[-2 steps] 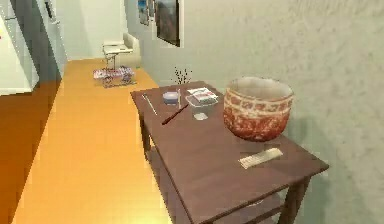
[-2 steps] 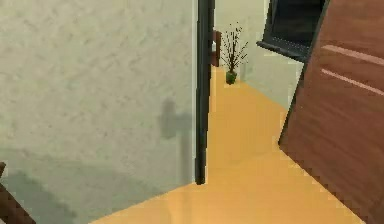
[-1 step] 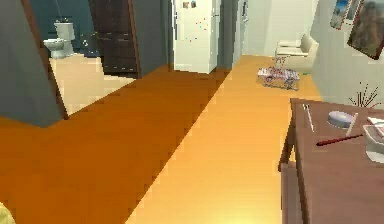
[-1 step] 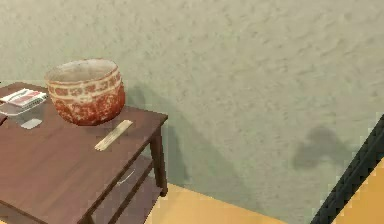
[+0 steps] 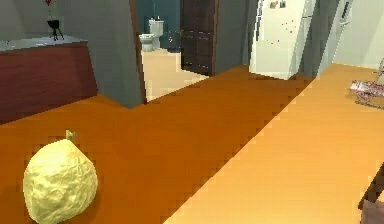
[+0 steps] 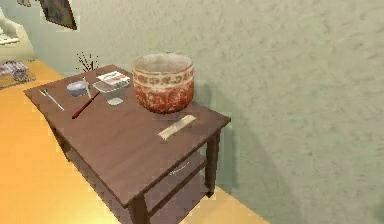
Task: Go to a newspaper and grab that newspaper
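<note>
An orange floor is spread across the forward view, with a lumpy yellow thing at seven o'clock. In the arm side view a dark wooden surface is set against a pale wall. A large red-and-white bowl is stood on it near the far edge. Just beside the bowl, at nine o'clock of it, what is taken for the newspaper is laid flat. It is a white sheet with red print, and that reading is only a judgement. A thin red pen is laid near the sheet at seven o'clock of it, and a short beige strip at six o'clock of the bowl.

The gripper's state cannot be told from these views.

The step in hand is judged to be the last lining-up before the reach. It would be done well if the base were rolled a little forward, so that the sheet rather than the bowl is brought onto the arm's line. The arm should be raised above the bowl's rim before it is extended — the bowl is the thing most likely to be knocked. As the sheet is thin and flat, it should be met low at a free edge, away from the pen.
</note>
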